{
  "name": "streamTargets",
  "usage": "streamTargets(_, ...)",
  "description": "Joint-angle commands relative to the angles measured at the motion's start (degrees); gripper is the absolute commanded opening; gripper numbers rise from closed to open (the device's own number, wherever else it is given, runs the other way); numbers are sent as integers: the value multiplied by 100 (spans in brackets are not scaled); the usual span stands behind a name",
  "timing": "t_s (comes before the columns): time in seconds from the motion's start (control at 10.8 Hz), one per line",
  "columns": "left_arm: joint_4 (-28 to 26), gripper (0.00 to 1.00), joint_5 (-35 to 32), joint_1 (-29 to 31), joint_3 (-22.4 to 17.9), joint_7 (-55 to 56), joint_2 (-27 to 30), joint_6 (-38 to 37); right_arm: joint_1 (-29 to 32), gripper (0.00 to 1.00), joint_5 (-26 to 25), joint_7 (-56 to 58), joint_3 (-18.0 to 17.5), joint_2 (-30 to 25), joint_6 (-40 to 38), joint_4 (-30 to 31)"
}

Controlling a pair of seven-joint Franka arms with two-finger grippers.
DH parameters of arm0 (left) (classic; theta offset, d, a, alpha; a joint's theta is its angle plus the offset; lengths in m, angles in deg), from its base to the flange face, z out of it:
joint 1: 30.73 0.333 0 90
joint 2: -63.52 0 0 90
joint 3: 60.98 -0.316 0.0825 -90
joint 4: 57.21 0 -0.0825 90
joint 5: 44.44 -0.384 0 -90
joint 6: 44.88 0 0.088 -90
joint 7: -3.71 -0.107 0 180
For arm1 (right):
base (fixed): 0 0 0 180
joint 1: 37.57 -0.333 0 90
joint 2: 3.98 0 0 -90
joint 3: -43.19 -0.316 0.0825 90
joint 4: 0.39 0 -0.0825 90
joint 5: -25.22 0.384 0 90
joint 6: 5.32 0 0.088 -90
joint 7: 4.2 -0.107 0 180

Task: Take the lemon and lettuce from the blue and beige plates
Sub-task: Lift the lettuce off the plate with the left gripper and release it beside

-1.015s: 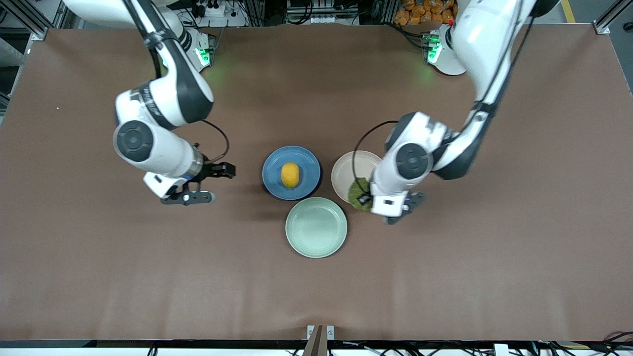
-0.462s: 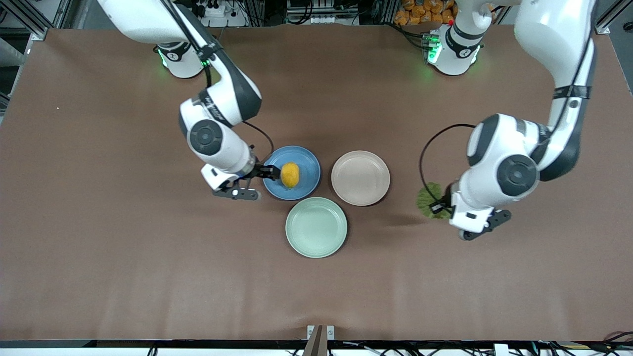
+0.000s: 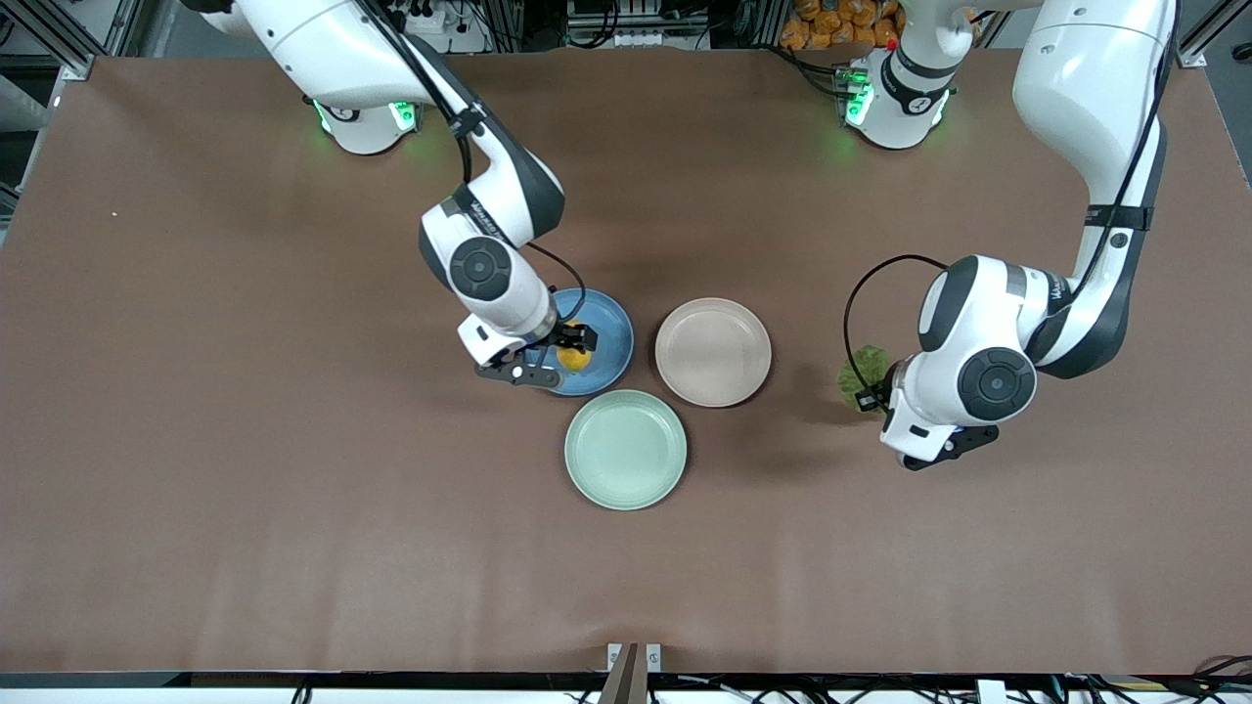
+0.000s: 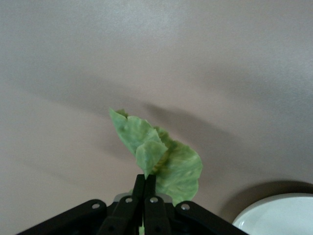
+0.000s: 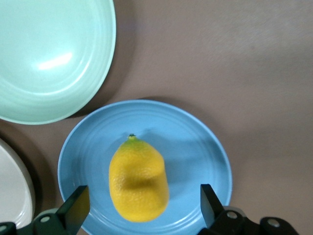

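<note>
I read the left pincer (image 4: 145, 196) clamped on the lettuce (image 4: 161, 154), clear of the beige plate (image 3: 713, 352); the right pincer (image 5: 142, 205) straddles, wide open, the lemon (image 5: 138, 178) on the blue plate (image 5: 195, 147), grasp pending.

lemon (image 5: 139, 179) on blue plate (image 5: 195, 147), right tool (image 5: 142, 204) fingers spread either side, green plate (image 5: 49, 58) nearby

A yellow lemon (image 5: 139, 179) with a green tip lies on a blue plate (image 5: 195, 152). The lettuce (image 4: 161, 156) is light green. Other plates: beige (image 3: 713, 352), pale green (image 3: 626, 450). The table (image 3: 293, 548) is brown.
</note>
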Motion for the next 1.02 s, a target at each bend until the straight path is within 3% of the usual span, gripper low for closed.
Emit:
streamTargets(0.0, 53, 99, -130, 92, 28, -241, 78, -189, -111, 100, -229, -250, -6, 183, 270, -41)
streamTargets(0.28, 79, 100, -147, 84, 28, -321, 244, -408, -200, 100, -668, -566, -6, 455, 455, -32)
streamTargets(0.65, 211, 100, -253, 531, 37, -1874, 1236, -689, -296, 100, -844, -882, -6, 632, 632, -41)
streamTargets(0.74, 342, 100, -244, 550, 28, -2086, 1421, -830, -296, 89, -845, -883, -6, 632, 632, -41)
streamTargets(0.83, 378, 100, -253, 602, 37, -2166, 1597, -927, -296, 69, -853, -883, -15, 632, 614, -41)
streamTargets(0.92, 378, 100, -218, 629, 46, -2184, 1781, -963, -296, 43, -853, -883, -15, 632, 614, -50)
